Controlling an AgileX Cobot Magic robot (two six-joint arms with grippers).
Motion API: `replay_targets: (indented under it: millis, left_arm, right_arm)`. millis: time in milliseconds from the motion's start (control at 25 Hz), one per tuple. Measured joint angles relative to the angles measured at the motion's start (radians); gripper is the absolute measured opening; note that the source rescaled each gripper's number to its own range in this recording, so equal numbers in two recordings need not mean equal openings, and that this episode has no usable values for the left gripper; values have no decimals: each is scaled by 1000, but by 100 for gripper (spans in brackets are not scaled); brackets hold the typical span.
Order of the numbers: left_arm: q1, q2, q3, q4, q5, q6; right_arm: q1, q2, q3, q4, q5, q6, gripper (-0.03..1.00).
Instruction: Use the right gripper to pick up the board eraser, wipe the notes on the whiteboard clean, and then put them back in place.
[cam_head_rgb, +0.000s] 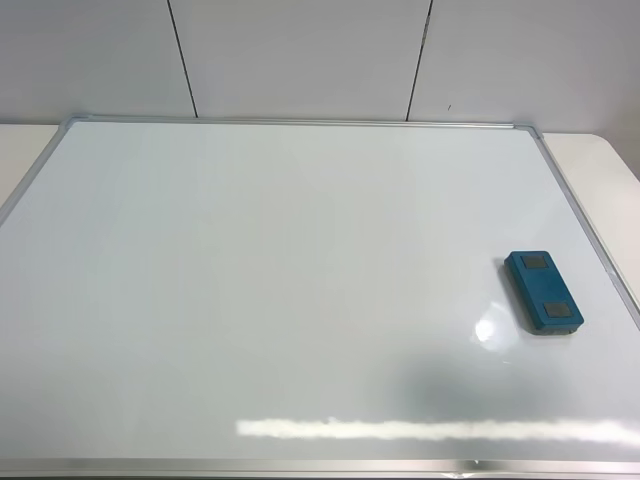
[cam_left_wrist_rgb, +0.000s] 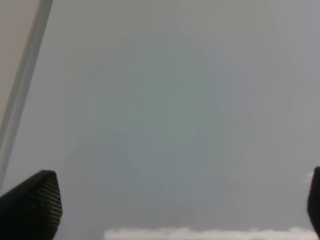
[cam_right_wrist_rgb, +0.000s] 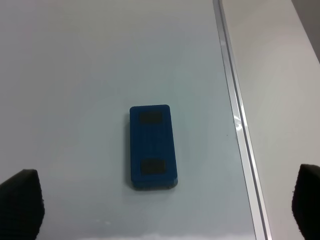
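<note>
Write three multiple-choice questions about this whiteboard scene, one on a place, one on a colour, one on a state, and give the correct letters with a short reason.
1. Where does the board eraser lie on the whiteboard in the exterior high view?
A. near the right edge
B. in the middle
C. at the far left corner

2. What colour is the board eraser's body?
A. red
B. teal-blue
C. yellow

3. What is the state of the right end effector?
A. shut on the board eraser
B. open, above the board eraser and not touching it
C. shut on a marker

Answers:
1. A: it lies close to the right frame.
2. B: its body is teal-blue, with two dark grey patches on top.
3. B: in the right wrist view the fingertips stand wide apart, with the board eraser lying free between and beyond them.
</note>
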Motion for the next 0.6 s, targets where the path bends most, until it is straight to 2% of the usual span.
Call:
replay_targets:
  millis: [600]
  left_arm:
    - [0,0,0,0,0,0]
  right_arm:
    - [5,0,0,0,0,0,100]
